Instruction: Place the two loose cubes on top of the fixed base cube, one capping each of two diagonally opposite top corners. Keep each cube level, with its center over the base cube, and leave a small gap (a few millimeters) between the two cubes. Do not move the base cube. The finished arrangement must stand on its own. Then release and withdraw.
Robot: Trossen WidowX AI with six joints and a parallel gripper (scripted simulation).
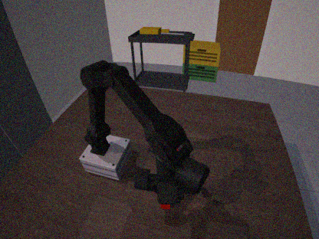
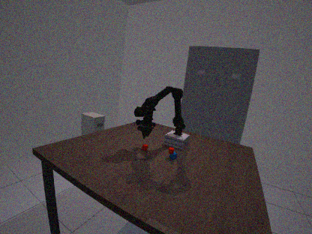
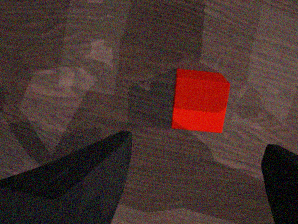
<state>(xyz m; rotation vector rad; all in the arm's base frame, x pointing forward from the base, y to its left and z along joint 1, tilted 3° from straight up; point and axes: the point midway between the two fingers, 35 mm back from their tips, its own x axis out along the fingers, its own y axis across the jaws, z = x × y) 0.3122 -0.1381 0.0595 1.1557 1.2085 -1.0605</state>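
The loose red cube (image 1: 165, 207) (image 2: 145, 147) (image 3: 201, 101) sits on the near part of the table (image 1: 230, 115) (image 2: 112, 180), below the gripper (image 2: 145, 137) (image 3: 200, 149), whose fingers are apart and empty. I'd center over it, square up, then lower straight down.

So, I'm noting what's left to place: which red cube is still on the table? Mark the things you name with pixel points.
The red cube (image 1: 165, 207) (image 2: 145, 148) (image 3: 201, 100) below the end effector (image 1: 174, 214) (image 2: 145, 137) (image 3: 200, 149); the other (image 2: 171, 150) sits atop the blue cube (image 2: 172, 156).
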